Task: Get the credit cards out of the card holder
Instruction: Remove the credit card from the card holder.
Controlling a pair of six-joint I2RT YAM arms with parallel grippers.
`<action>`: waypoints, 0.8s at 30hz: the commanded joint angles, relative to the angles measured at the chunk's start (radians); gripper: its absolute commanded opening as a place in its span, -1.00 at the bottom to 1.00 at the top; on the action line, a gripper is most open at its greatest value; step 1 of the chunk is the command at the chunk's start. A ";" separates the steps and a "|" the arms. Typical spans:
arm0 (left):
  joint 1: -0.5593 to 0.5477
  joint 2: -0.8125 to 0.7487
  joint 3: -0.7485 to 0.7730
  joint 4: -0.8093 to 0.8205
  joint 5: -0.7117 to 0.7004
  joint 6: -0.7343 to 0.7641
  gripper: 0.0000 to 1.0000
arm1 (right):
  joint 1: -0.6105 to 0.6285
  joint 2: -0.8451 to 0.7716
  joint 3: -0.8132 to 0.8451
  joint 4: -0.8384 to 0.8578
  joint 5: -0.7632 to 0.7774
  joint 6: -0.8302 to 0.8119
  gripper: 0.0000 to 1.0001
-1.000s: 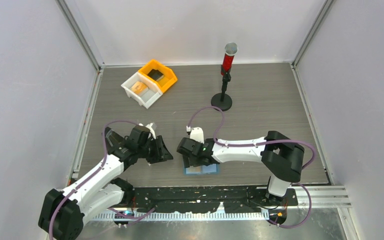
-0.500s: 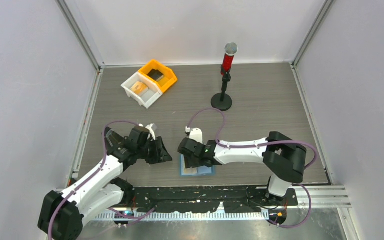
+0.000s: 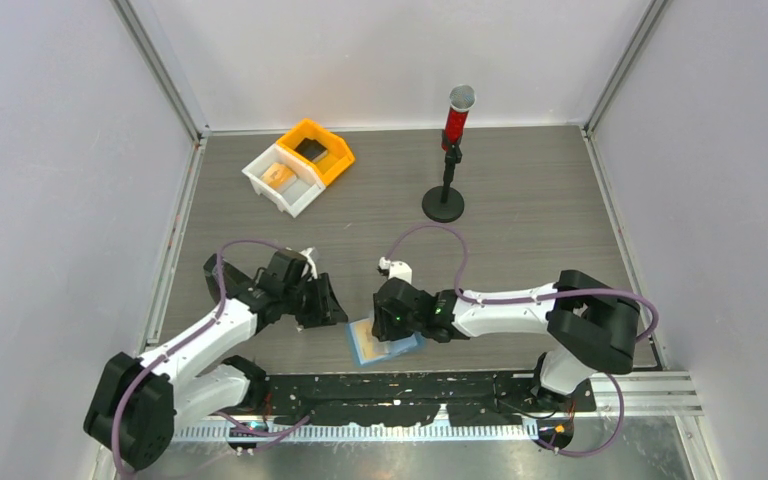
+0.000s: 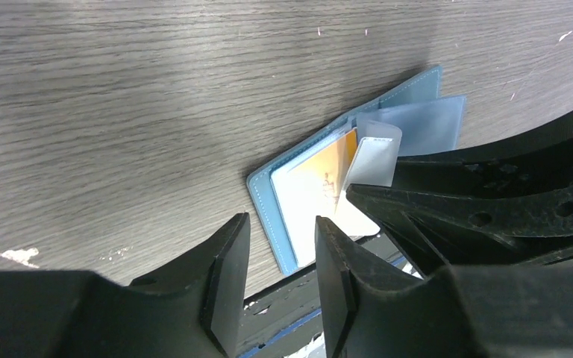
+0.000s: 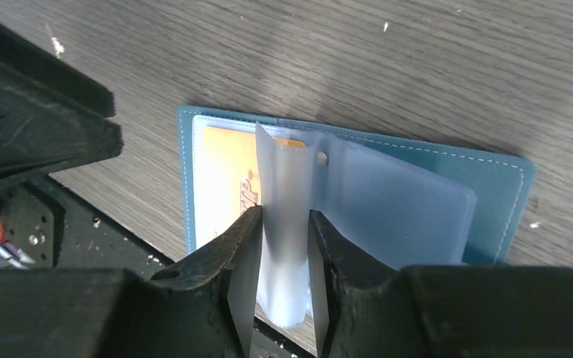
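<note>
Since a second ago your blue wallet (image 3: pixel 370 352) has slid left and turned crooked, and your right claw (image 3: pixel 388 328) went with it. The grey table (image 3: pixel 540 210) holds an orange bin (image 3: pixel 338 160) and a white bin (image 3: pixel 295 200) at 11 o'clock, and a black stand (image 3: pixel 447 190) at 1 o'clock. The wallet lies open at 6 o'clock, by the near edge. Your right claw is closing on a clear plastic page (image 5: pixel 287 171) of the wallet. Your left claw (image 3: pixel 332 308) is at 9 o'clock of the wallet, fingers apart with nothing between them. An orange card (image 5: pixel 227 175) sits inside the wallet.
</note>
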 commanded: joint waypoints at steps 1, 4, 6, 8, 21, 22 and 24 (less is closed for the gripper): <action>0.004 0.057 0.013 0.105 0.035 -0.015 -0.24 | -0.034 -0.053 -0.081 0.232 -0.117 -0.006 -0.31; 0.004 0.097 0.002 0.166 0.072 -0.046 -0.29 | -0.041 -0.094 -0.119 0.267 -0.121 -0.028 -0.31; 0.003 0.117 -0.014 0.227 0.100 -0.069 -0.30 | -0.047 -0.113 -0.139 0.285 -0.125 -0.032 -0.32; 0.003 0.137 -0.016 0.259 0.107 -0.076 -0.30 | -0.057 -0.118 -0.159 0.308 -0.136 -0.028 -0.33; -0.051 0.313 0.037 0.360 0.163 -0.085 -0.54 | -0.090 -0.173 -0.237 0.395 -0.192 -0.025 -0.38; -0.058 0.324 0.040 0.364 0.160 -0.086 -0.55 | -0.090 -0.175 -0.240 0.399 -0.191 -0.021 -0.38; -0.074 0.343 0.042 0.379 0.154 -0.094 -0.55 | -0.091 -0.182 -0.245 0.405 -0.192 -0.020 -0.38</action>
